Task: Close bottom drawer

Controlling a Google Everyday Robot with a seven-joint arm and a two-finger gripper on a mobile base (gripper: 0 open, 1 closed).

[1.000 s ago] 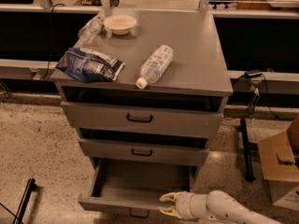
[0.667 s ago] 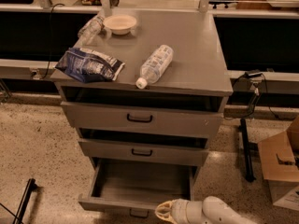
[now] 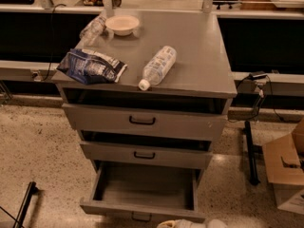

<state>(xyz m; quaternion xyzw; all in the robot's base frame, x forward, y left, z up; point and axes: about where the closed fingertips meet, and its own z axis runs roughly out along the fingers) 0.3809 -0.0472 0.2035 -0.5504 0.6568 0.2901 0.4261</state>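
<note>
The bottom drawer [image 3: 142, 190] of the grey cabinet [image 3: 209, 75] stands pulled far out, showing its bare grey inside. Its low front [image 3: 109, 208] faces me, with the small black handle [image 3: 141, 217] at the frame's bottom edge. My gripper [image 3: 174, 224] is only a pale sliver at the bottom edge, just in front of the drawer front and right of the handle. Most of it is out of view. The middle drawer [image 3: 145, 155] and top drawer [image 3: 142, 121] are each slightly ajar.
On the cabinet top lie a blue bag [image 3: 91, 66], a plastic bottle [image 3: 158, 65], a white bowl [image 3: 122, 24] and a clear bottle [image 3: 92, 28]. A cardboard box [image 3: 285, 167] and a black post [image 3: 250, 151] stand to the right. A black bar [image 3: 23, 205] lies on the floor at the left.
My gripper and arm have moved left and down along the drawer front, now almost out of the frame at the bottom. The drawer looks unmoved.
</note>
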